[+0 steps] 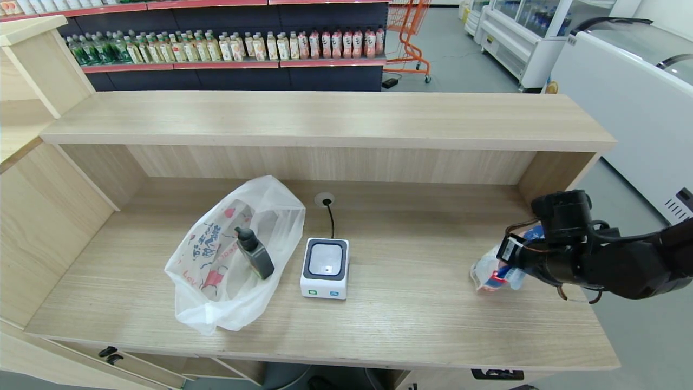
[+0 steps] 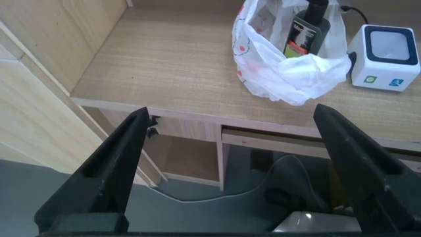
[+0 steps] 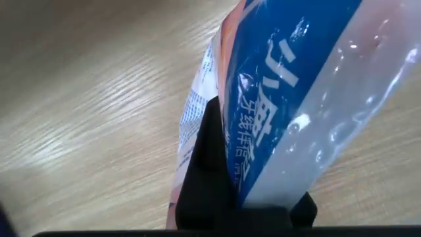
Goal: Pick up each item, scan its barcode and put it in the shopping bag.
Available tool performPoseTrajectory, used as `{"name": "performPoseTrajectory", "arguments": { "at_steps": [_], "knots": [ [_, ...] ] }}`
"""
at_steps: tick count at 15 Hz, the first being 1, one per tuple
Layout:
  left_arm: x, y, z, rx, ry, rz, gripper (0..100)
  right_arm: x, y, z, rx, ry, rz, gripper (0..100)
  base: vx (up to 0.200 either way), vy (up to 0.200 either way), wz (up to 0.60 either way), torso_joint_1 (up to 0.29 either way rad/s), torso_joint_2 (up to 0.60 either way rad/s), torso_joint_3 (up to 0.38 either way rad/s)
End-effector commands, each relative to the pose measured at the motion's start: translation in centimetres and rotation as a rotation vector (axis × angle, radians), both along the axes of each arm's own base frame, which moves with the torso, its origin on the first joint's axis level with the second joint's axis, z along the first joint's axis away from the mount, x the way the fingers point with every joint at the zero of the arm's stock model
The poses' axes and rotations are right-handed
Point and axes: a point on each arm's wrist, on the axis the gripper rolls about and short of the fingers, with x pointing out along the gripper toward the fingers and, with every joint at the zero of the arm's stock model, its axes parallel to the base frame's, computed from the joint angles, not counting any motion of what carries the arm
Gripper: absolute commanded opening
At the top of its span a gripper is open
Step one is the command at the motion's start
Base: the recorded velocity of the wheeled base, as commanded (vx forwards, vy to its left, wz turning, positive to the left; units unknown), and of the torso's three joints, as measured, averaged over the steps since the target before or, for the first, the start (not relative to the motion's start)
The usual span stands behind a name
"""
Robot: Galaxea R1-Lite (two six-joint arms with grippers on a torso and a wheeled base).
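Gripping a blue-and-clear packet [image 1: 490, 273] in my right tool [image 1: 506, 268], I am out at the right end of the tabletop [image 1: 422, 319], and everything the coming move turns on lies to my left. In the right wrist view the packet [image 3: 296, 85] is pressed against one dark finger [image 3: 210, 171], so I judge the jaws closed on it. Its long axis slants from the tool down and leftward. Its lower end is close to the wood or touching it; I cannot tell which.

The scanner [image 1: 325, 268] sits near the middle of the tabletop with its window facing up, well apart from the packet. The shopping bag [image 1: 189, 260] lies just beside the scanner on its left, mouth open, with a dark bottle [image 1: 255, 253] already inside. As I judge it, the path is one leftward sweep: over the scanner window first, then on to the bag. I cannot make out where the barcode sits, so the packet may need turning before the window can read it.

My left tool [image 2: 230, 112] hangs wide open and holding nothing, off the front edge of the tabletop and above it. It is nearer the bag, but the right arm has the packet.
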Motion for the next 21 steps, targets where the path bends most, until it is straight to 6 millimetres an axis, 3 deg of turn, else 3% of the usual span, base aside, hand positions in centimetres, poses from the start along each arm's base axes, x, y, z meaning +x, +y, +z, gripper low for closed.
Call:
{"name": "performPoseTrajectory", "arguments": {
  "at_steps": [1,2,3,4,6,8,13,21],
  "knots": [
    [0.0,0.0,0.0,0.0,0.0,0.0,100,-2.5,0.0,6.2,0.112,-0.184,0.257,0,0.0,0.0,0.0,0.0,0.0,0.0],
    [0.0,0.0,0.0,0.0,0.0,0.0,100,-2.5,0.0,6.2,0.112,-0.184,0.257,0,0.0,0.0,0.0,0.0,0.0,0.0],
    [0.0,0.0,0.0,0.0,0.0,0.0,100,-5.6,-1.2,10.0,0.177,-0.318,0.625,0,0.0,0.0,0.0,0.0,0.0,0.0],
    [0.0,0.0,0.0,0.0,0.0,0.002,100,-7.1,-1.4,11.0,0.205,-0.375,0.813,0,0.0,0.0,0.0,0.0,0.0,0.0],
    [0.0,0.0,0.0,0.0,0.0,0.0,100,-8.7,-1.2,12.0,0.288,-0.44,1.113,0,0.0,0.0,0.0,0.0,0.0,0.0],
    [0.0,0.0,0.0,0.0,0.0,0.0,100,-9.6,0.1,12.5,0.337,-0.456,1.262,0,0.0,0.0,0.0,0.0,0.0,0.0],
    [0.0,0.0,0.0,0.0,0.0,0.0,100,-10.9,3.0,12.8,0.393,-0.445,1.423,0,0.0,0.0,0.0,0.0,0.0,0.0],
    [0.0,0.0,0.0,0.0,0.0,0.0,100,-11.4,3.4,14.2,0.519,-0.37,1.387,0,0.0,0.0,0.0,0.0,0.0,0.0]
  ]
}}
